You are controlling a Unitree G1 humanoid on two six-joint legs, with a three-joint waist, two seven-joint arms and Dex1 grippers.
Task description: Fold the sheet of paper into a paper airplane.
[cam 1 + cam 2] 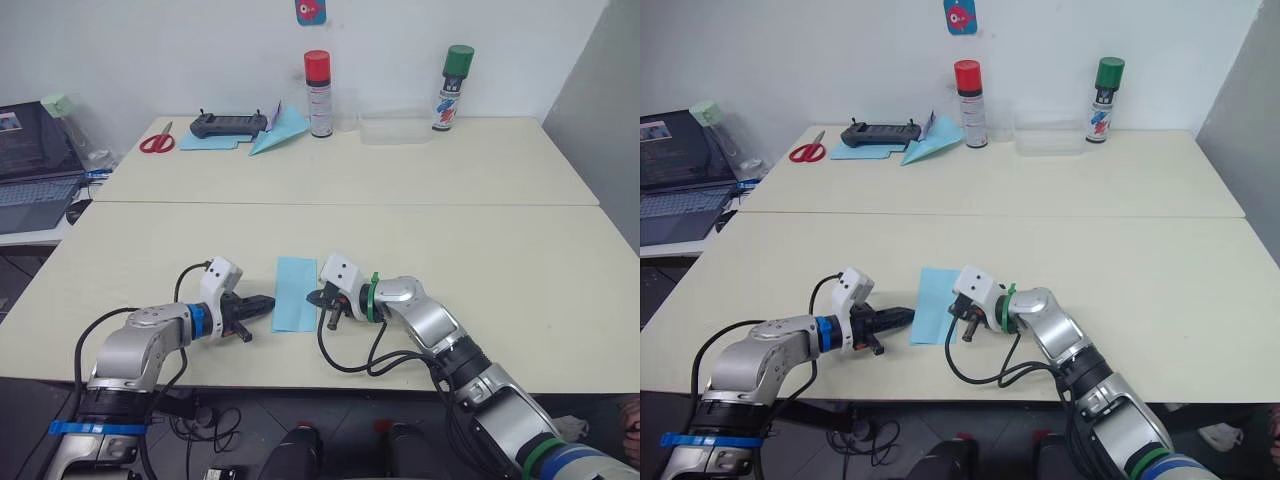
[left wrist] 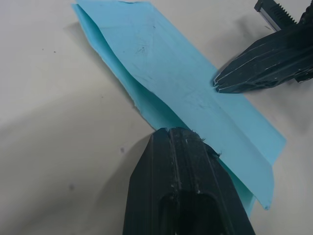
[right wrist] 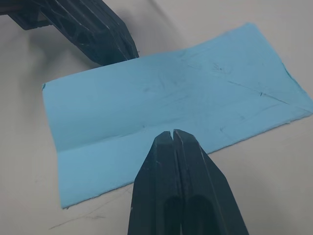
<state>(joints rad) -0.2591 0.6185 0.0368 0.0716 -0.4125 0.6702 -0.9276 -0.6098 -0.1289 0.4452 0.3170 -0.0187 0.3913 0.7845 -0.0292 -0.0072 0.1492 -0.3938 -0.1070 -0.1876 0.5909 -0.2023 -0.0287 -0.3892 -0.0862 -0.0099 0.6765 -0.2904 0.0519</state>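
A thin light blue sheet of paper point(image 1: 295, 293), folded in half lengthwise, lies flat near the table's front edge. The left gripper point(image 1: 262, 304) and right gripper point(image 1: 318, 298), jaws together, press its opposite long edges, apparently flattening the crease. Next: folding the corners.

The left gripper point(image 2: 188, 142) is covering the near edge of the sheet of paper point(image 2: 166, 78), so contact there is not confirmable. The right gripper point(image 3: 173, 134) is masking part of the sheet's near edge in the right wrist view. The laptop point(image 1: 30, 165) is running off the picture's left edge. Labels on the red-capped can point(image 1: 318, 95) and green-capped can point(image 1: 455, 88) are reading too small to tell.
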